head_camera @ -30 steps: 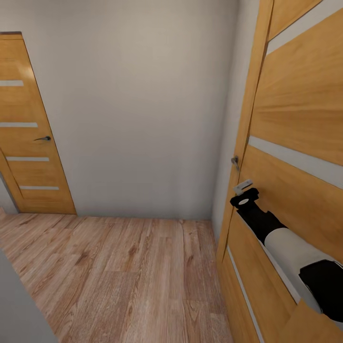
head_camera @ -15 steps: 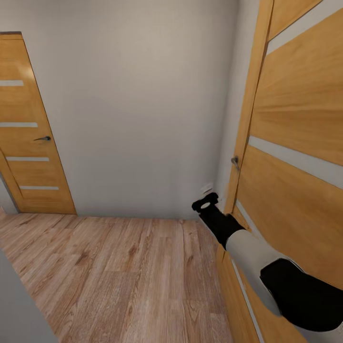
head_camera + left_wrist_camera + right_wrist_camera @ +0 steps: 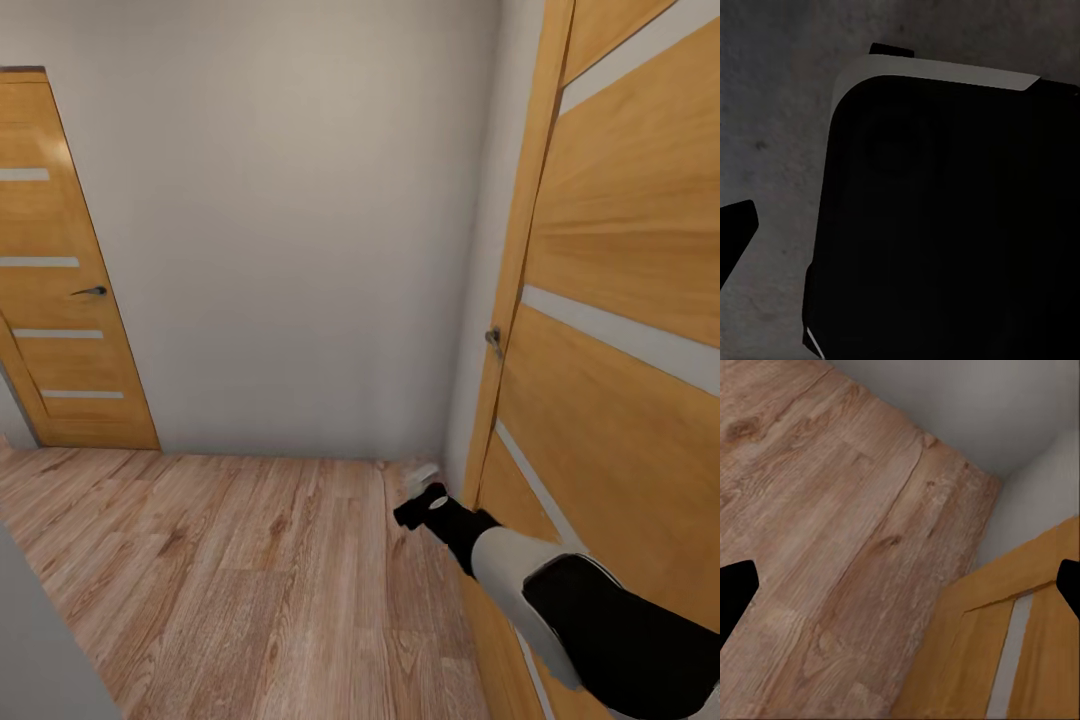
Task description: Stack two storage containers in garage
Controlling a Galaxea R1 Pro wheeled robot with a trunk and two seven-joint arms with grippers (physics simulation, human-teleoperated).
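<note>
— Right gripper [image 3: 424,487]?
— I see its fingers spread wide, gripping nothing, low beside the orange door [image 3: 610,330], above the wood plank floor [image 3: 250,580].
— Left?
— I can't tell; dark housing [image 3: 945,217] blocks it. Containers aren't visible.

Open plank floor [image 3: 250,580] ahead and leftward, orange door [image 3: 620,400] hard alongside right pincer [image 3: 425,490], grey wall [image 3: 300,230] blocking beyond

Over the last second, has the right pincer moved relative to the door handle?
Yes. The right pincer has dropped down and leftward, away from the door handle, toward the wood floor.
</note>
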